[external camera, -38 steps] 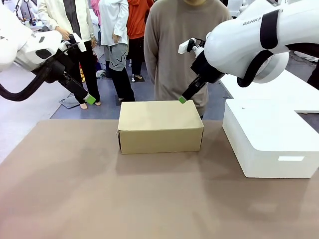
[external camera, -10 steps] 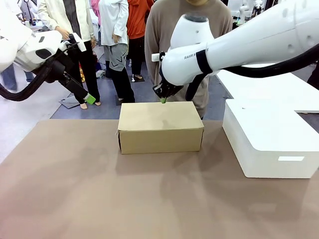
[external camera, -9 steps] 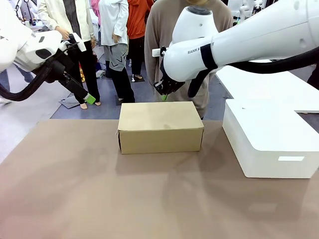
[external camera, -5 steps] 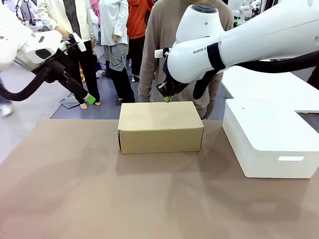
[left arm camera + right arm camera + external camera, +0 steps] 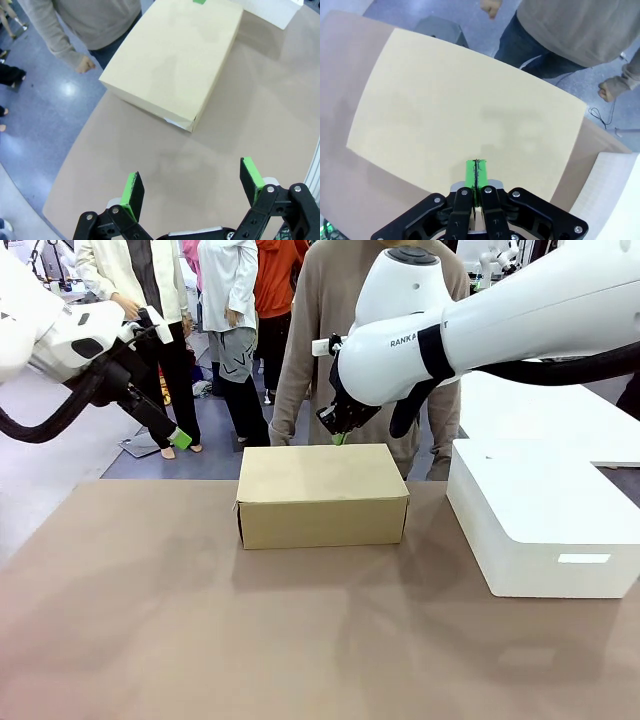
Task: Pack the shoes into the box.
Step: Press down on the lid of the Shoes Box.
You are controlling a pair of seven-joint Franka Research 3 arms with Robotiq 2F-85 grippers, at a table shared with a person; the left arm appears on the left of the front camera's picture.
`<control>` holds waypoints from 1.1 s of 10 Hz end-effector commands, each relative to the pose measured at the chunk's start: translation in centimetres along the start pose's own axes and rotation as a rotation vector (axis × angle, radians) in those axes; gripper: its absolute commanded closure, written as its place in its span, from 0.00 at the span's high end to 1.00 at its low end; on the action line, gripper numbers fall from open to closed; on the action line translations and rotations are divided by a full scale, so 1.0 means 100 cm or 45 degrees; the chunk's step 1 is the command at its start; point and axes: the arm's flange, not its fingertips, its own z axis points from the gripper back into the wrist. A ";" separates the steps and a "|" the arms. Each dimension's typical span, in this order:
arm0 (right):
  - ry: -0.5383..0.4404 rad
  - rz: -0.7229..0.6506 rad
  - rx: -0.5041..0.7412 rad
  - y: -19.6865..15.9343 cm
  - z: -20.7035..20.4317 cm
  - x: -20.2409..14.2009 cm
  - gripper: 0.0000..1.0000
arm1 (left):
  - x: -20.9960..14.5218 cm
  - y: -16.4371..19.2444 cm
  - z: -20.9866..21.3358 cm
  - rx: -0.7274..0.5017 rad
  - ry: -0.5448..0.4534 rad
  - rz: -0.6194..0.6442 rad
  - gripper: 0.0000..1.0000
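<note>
The box (image 5: 322, 495) is a tan cardboard one standing shut in the middle of the brown table, also seen in the left wrist view (image 5: 175, 55) and the right wrist view (image 5: 465, 125). My right gripper (image 5: 339, 439) hangs shut, green pads pressed together with nothing between them, just above the lid near its far edge (image 5: 476, 172). My left gripper (image 5: 180, 439) is raised beyond the table's far left corner, open and holding nothing (image 5: 192, 182). The shoes are out of view.
A large white block-like box (image 5: 540, 525) stands at the table's right. A person in a grey-brown sweater (image 5: 350, 340) stands right behind the tan box, fists hanging at each side (image 5: 490, 7). Other people stand farther back on the left.
My right gripper has drifted slightly to the left along the box's far edge, and is now shut. The person's arms have come down to their sides. The left arm has not moved.
</note>
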 end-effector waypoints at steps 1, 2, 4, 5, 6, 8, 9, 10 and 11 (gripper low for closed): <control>0.061 0.056 0.018 -0.010 0.036 -0.033 0.00 | 0.001 0.001 0.002 0.015 0.009 0.009 1.00; 0.081 0.102 0.017 -0.012 0.049 -0.055 0.00 | 0.001 0.001 0.002 0.015 0.009 0.009 1.00; 0.081 0.153 0.041 -0.013 0.072 -0.097 0.00 | 0.001 0.001 0.002 0.015 0.009 0.009 1.00; 0.077 0.169 0.055 -0.015 0.084 -0.118 0.00 | 0.001 0.001 0.002 0.015 0.009 0.009 1.00; 0.073 0.189 0.059 -0.017 0.095 -0.141 0.00 | 0.001 0.001 0.002 0.015 0.009 0.009 1.00; 0.070 0.201 0.011 -0.021 0.106 -0.177 0.36 | 0.001 0.001 0.002 0.015 0.009 0.009 1.00; 0.088 0.202 0.007 -0.023 0.109 -0.192 0.56 | 0.001 0.001 0.002 0.015 0.009 0.009 1.00; 0.117 0.211 0.003 -0.024 0.108 -0.205 0.76 | 0.001 0.001 0.002 0.015 0.009 0.009 1.00; 0.124 0.205 -0.002 -0.026 0.108 -0.213 0.96 | 0.001 0.001 0.002 0.015 0.009 0.009 1.00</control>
